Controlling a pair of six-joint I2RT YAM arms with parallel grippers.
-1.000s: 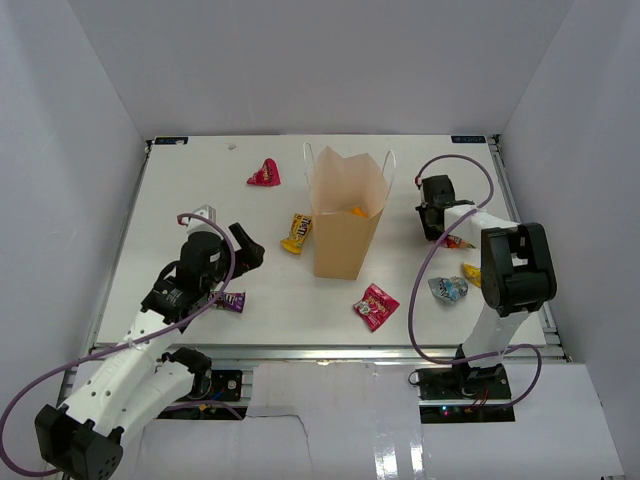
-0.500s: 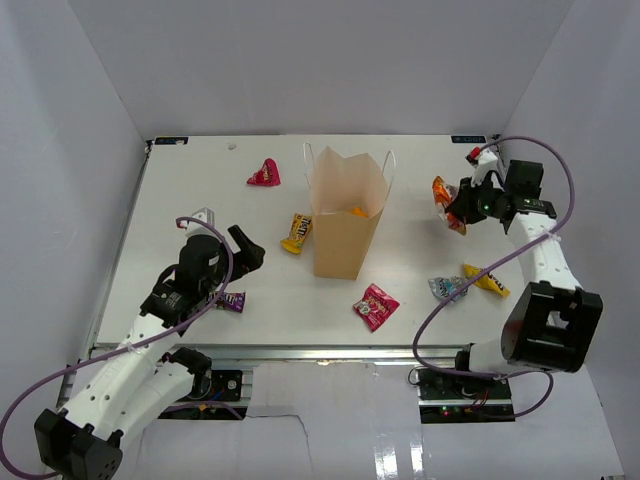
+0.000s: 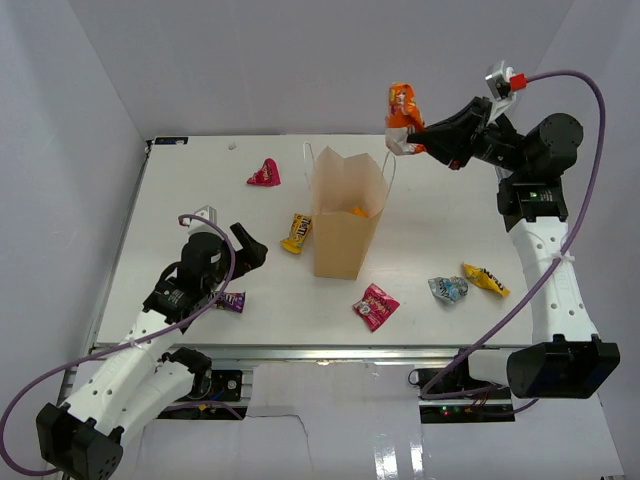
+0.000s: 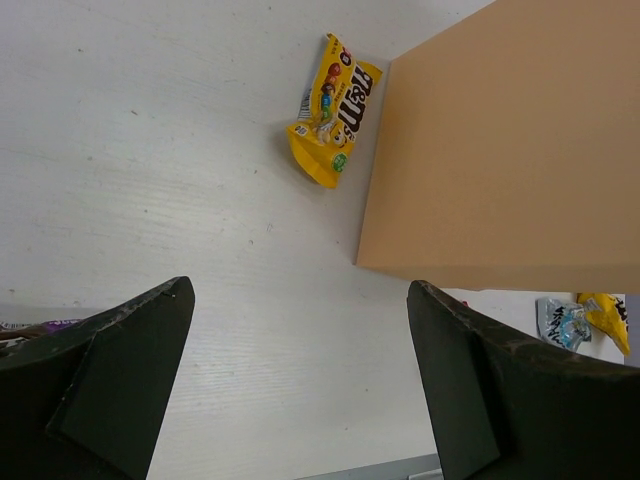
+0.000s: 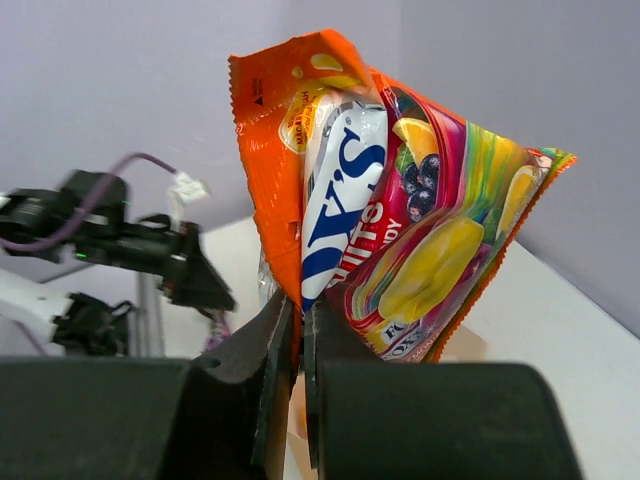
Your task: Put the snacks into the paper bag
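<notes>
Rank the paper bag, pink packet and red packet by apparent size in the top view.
Paper bag, clearly largest.
Pink packet next.
Red packet smallest, though it lies farther from the camera, so those two may really match.

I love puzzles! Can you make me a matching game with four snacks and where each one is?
Snacks:
1. orange packet
2. red packet
3. pink packet
4. silvery blue packet

Places:
A. on the table, near side of the paper bag
B. pinched in the right gripper, up in the air
C. beside a yellow packet
D. far side of the table, left of the bag

Pairs: 1-B, 2-D, 3-A, 4-C
</notes>
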